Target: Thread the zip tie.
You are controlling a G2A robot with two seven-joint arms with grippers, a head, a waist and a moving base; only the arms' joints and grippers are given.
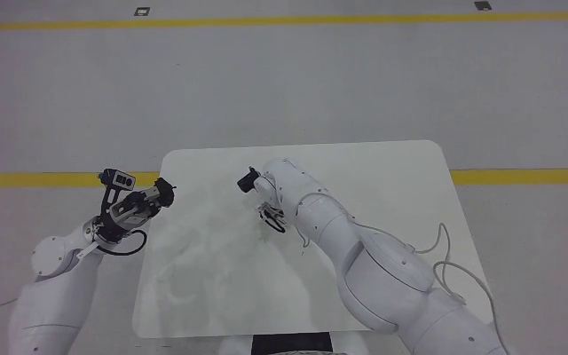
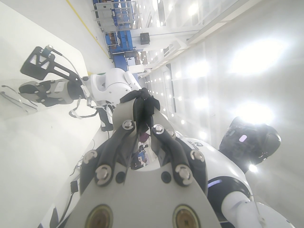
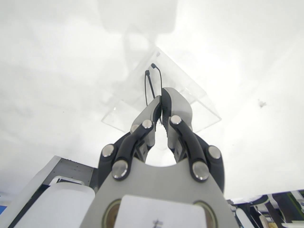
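The zip tie (image 3: 161, 78) is clamped lengthwise in the right gripper (image 3: 161, 98); the clenched left gripper (image 2: 142, 103) is held well apart.

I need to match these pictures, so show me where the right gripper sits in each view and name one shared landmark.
Top view: right gripper over the table, at the tip of the larger white arm.
Left wrist view: right gripper farther off, side-on, tips at a clear plate.
Right wrist view: right gripper close up, shut on a black zip tie over that plate.
Shared landmark: the white table under it.
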